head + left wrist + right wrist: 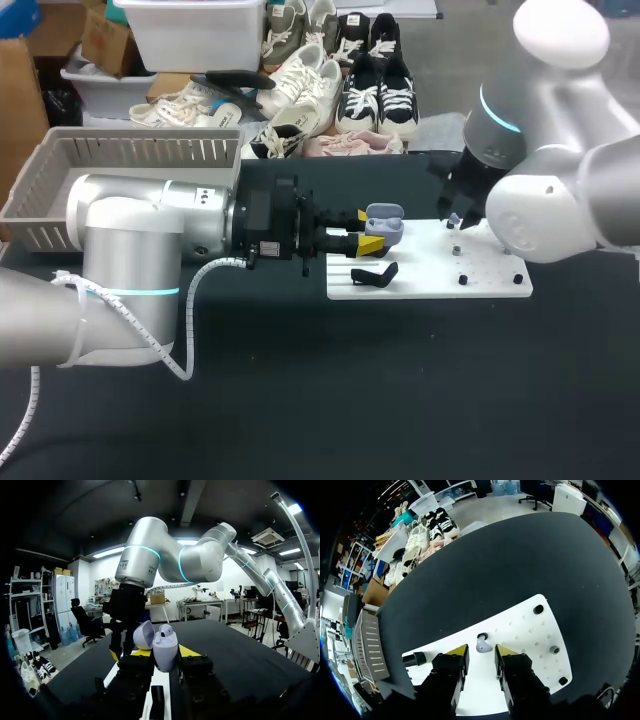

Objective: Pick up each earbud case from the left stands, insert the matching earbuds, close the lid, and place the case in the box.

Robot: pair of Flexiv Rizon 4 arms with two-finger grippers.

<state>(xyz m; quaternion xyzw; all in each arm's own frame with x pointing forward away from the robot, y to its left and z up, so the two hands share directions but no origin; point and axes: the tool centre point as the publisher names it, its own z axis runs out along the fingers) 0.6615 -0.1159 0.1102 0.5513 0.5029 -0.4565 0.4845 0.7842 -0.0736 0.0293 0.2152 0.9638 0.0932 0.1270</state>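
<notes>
**Holding an Open Case at the Board's Left End**

Sitting at the far left of the dark table is a grey slatted basket. In front of it the left arm stretches across toward the middle. The left gripper is clamped on the lavender earbud case. In the left wrist view the case stands upright between the two yellow-tipped fingers, which press it from both sides, and its lid is tipped back and open. The case is at the left end of the white pegboard; whether it rests on the board or hangs just above it cannot be told. A black stand lies on the board just beside that gripper, on the side nearer the head camera.

Further right on the board, a single earbud (the same lavender as the case) sits on a small black peg. It is just ahead of the right gripper. That gripper's fingers are spread apart and grasp nothing: the earbud lies in line with the gap between the yellow tips but touches neither. Other small black pegs stand on the right part of the board, well apart from the earbud. The right arm comes in from the right and bends over the board's far right corner.
</notes>
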